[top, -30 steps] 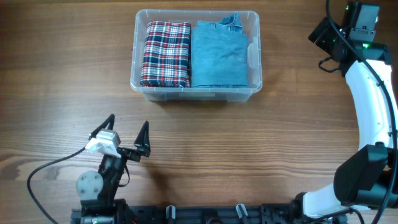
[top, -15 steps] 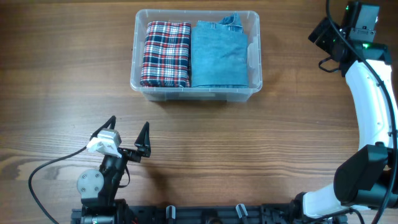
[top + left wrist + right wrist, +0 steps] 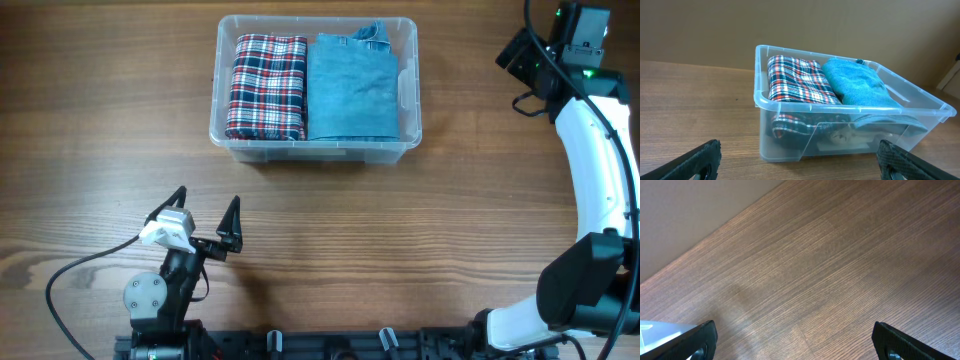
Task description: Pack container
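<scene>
Plainly, the container (image 3: pixel 315 150) sits well ahead of the left gripper (image 3: pixel 208 193) and a little to its right, with only bare wood between the two. Seen from the left wrist, its clear front wall (image 3: pixel 790 142) faces the spread fingers (image 3: pixel 702 159) straight on. Inside it lie two folded garments side by side. The red, white and dark plaid garment (image 3: pixel 267 87) fills the half on the gripper's left, and the blue garment (image 3: pixel 350 90) fills the half on its right. The two touch along the middle, and both reach about as high as the rim. A white label (image 3: pixel 842 136) shows low down through the front wall. A dark cable (image 3: pixel 80 275) loops over the wood behind the left gripper and to its left. The table (image 3: pixel 400 230) is brown wood with the grain running across it, and a plain beige wall (image 3: pixel 790 25) rises beyond the container. The left gripper stands well above the table with its jaws spread wide, holding nothing and touching nothing. The right gripper (image 3: pixel 797 342) is far off to the container's right, near the table's far corner. Its jaws are likewise spread wide and empty, with bare wood under them and the beige wall ahead. A pale edge (image 3: pixel 655 330) shows beside its left finger, too little in view to identify.
</scene>
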Robot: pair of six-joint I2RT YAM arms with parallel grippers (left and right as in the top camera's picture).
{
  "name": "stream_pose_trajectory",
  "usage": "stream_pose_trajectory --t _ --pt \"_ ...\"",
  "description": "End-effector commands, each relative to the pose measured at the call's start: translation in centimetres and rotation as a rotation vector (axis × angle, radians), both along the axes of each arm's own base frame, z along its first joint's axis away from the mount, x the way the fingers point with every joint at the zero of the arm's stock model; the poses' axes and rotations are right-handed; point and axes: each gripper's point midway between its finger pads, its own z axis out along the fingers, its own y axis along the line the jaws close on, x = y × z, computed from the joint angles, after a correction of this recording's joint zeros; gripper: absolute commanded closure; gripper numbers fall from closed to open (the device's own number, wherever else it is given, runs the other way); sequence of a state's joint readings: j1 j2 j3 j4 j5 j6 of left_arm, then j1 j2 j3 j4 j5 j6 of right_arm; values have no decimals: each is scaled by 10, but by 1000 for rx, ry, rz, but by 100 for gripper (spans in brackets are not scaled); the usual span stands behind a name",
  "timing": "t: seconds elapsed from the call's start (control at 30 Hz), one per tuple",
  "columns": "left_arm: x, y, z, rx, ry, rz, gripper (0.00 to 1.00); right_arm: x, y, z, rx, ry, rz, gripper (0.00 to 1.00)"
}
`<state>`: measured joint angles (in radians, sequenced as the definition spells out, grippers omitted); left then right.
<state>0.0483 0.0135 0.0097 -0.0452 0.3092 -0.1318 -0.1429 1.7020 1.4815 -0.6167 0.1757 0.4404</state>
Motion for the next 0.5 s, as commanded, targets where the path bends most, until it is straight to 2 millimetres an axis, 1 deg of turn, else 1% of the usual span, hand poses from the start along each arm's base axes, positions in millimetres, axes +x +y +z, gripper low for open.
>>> stream_pose_trajectory --t 0.0,0.2,0.23,0.33,0.4,0.43,0.47 --pt "0 1 0 22 -11 2 0 1 2 -9 11 16 1 0" --pt "0 1 0 22 -11 3 0 1 2 -9 11 16 0 0" --pt "0 1 0 22 -11 2 0 1 2 -6 10 9 1 0" --pt "0 1 0 22 -11 3 0 -6 3 25 0 -60 1 0" --pt "0 1 0 22 -11 2 0 -13 4 51 -8 -118 1 0" --pt "0 1 0 22 -11 2 0 -21 5 75 -16 -172 1 0" --pt "0 1 0 22 -11 3 0 -28 6 92 -21 -211 1 0"
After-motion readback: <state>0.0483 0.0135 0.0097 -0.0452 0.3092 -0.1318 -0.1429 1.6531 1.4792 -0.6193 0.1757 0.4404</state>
